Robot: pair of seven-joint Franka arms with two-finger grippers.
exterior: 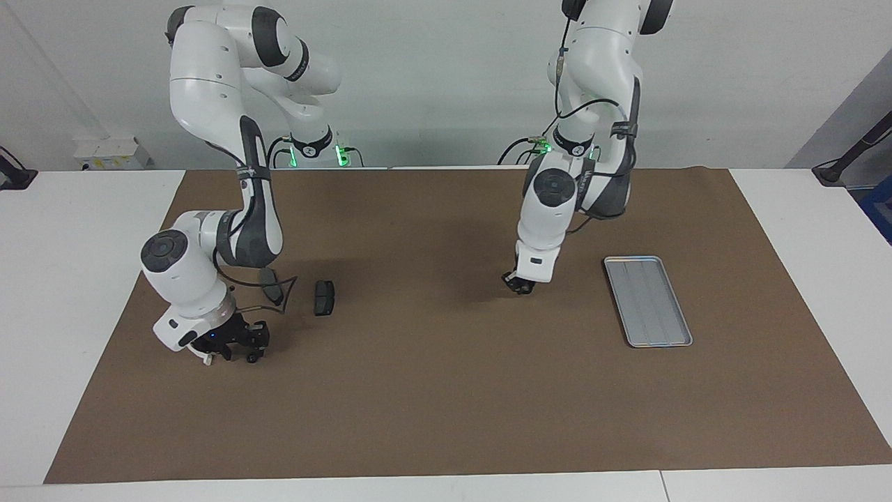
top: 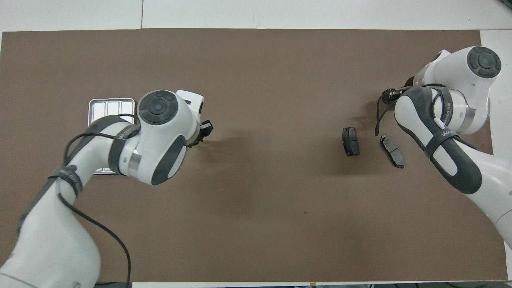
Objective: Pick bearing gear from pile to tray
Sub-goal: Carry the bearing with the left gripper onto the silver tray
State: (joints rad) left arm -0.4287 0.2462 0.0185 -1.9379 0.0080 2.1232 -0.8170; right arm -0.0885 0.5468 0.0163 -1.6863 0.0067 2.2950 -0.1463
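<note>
Tray (exterior: 648, 301) lies flat on the brown mat (exterior: 446, 404) toward the left arm's end of the table. Beside it the left gripper (exterior: 519, 286) hangs over bare mat, its grip impossible to make out. Well apart from the tray, the right gripper (exterior: 240, 348) is low over the mat by two brake pads (exterior: 324, 298); only its own dark fingers show at its tips, its grip unclear too.

From overhead, the left arm covers much of the tray (top: 111, 105). The brake pads (top: 350, 141) lie side by side, well apart from the tray.

left end effector (exterior: 519, 286): raised, closed | right end effector (exterior: 237, 345): lowered
</note>
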